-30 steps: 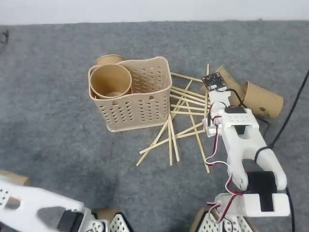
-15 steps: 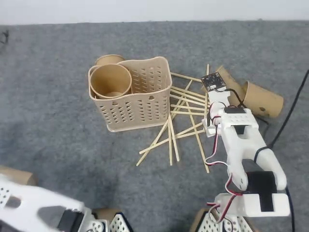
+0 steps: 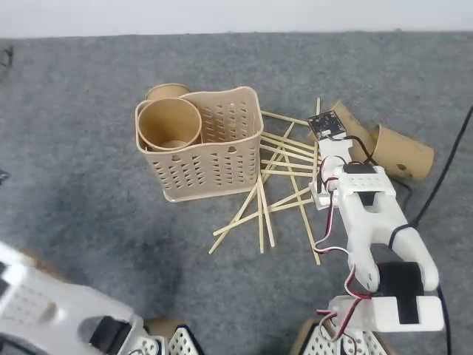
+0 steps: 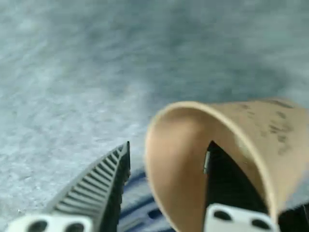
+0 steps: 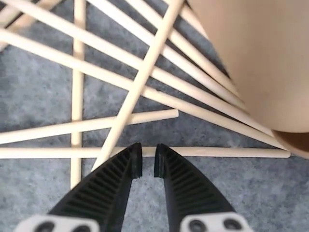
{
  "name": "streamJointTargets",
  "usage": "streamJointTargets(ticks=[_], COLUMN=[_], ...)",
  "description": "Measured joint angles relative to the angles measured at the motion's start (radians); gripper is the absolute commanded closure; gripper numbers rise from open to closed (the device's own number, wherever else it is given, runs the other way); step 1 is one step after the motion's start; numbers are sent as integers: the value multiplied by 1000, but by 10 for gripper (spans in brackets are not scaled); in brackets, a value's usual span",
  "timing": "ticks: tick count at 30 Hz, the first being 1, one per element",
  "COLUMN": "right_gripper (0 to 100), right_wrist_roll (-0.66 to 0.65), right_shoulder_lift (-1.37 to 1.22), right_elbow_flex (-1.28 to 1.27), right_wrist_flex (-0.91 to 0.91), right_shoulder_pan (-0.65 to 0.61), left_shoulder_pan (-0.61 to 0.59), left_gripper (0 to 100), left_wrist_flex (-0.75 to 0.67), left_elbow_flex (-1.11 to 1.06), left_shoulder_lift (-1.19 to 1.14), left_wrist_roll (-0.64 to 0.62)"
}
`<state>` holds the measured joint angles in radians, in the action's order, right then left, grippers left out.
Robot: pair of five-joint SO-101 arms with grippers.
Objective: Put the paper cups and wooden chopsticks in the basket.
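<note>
The right gripper (image 5: 146, 166), jaws nearly together and empty, is held over the wooden chopsticks (image 5: 217, 152); the nearest lies crosswise just ahead. A paper cup (image 4: 251, 125) lies at the part-open left gripper (image 4: 168, 147), well apart from the basket (image 3: 214, 159).

Left arm (image 3: 59, 310) has swung to a paper cup (image 4: 178, 164).
</note>
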<state>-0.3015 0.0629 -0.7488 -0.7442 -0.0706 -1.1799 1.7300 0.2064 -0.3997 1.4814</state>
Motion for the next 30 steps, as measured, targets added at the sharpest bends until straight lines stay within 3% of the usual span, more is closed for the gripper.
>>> streamJointTargets(ticks=[11, 24, 30], right_gripper=[943, 943, 943], right_wrist_roll=[0, 0, 0], right_shoulder_lift=[0, 0, 0], right_elbow_flex=[0, 0, 0], right_wrist_flex=[0, 0, 0], right_shoulder_pan=[0, 0, 0], left_shoulder_pan=[84, 84, 71], left_gripper=[754, 754, 754], left_wrist_flex=[0, -2, -210], left_elbow_flex=[-517, -589, -718], left_shoulder_lift=[551, 885, 858], left_wrist_roll=[60, 95, 95])
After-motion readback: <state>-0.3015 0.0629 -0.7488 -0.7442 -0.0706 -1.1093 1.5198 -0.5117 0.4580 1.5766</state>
